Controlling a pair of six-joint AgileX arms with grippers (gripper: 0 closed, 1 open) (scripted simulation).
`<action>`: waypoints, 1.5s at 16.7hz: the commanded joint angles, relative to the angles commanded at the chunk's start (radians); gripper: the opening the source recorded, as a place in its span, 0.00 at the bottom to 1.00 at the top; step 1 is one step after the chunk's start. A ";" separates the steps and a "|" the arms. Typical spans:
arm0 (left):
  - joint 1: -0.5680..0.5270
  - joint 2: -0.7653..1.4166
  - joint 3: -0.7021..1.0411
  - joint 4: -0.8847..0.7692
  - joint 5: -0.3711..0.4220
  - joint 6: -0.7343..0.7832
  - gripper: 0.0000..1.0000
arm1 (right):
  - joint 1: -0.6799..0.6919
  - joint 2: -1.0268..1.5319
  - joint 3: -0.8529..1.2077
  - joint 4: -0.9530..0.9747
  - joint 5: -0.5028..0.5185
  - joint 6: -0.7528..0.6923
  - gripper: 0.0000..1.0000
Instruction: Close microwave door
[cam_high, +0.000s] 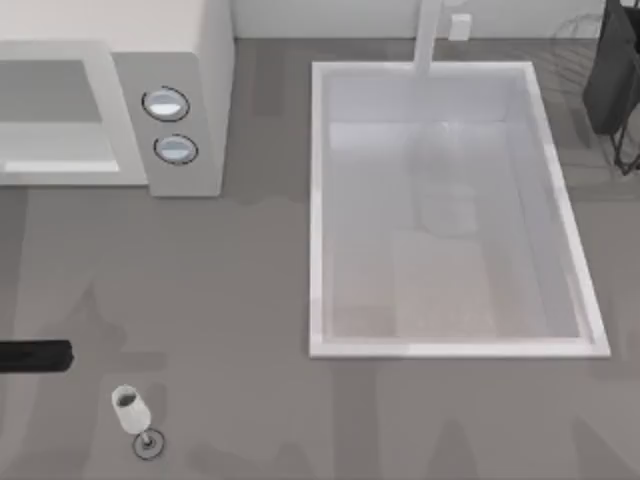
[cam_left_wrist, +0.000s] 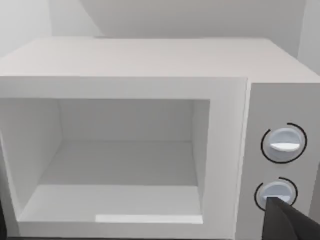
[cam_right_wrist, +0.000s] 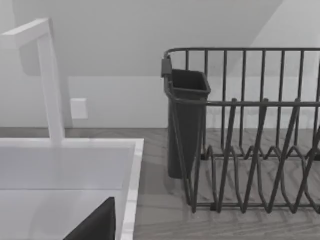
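The off-white microwave (cam_high: 190, 60) stands at the table's back left, its two round dials (cam_high: 166, 104) on the right panel. Its grey cavity (cam_left_wrist: 120, 150) is open and nothing lies inside. The microwave door is out of view. My left gripper (cam_high: 55, 355) shows as a black bar at the left edge, in front of the microwave and well apart from it. A dark part of it (cam_left_wrist: 290, 222) sits below the lower dial in the left wrist view. A dark part of my right gripper (cam_right_wrist: 97, 225) shows left of the sink's right rim (cam_right_wrist: 132, 190) in the right wrist view.
A white sink (cam_high: 318, 220) with a faucet (cam_high: 428, 40) takes up the middle and right. A dark dish rack (cam_right_wrist: 250, 150) with a cutlery holder (cam_right_wrist: 186, 120) stands at the far right. A wine glass (cam_high: 132, 412) stands near the front left.
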 joint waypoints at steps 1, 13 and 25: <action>-0.008 0.013 0.000 0.013 -0.008 0.000 0.00 | 0.000 0.000 0.000 0.000 0.000 0.000 1.00; 0.293 0.309 0.284 -0.119 0.280 0.251 0.00 | 0.000 0.000 0.000 0.000 0.000 0.000 1.00; 1.360 1.414 1.040 -0.574 1.044 0.811 0.00 | 0.000 0.000 0.000 0.000 0.000 0.000 1.00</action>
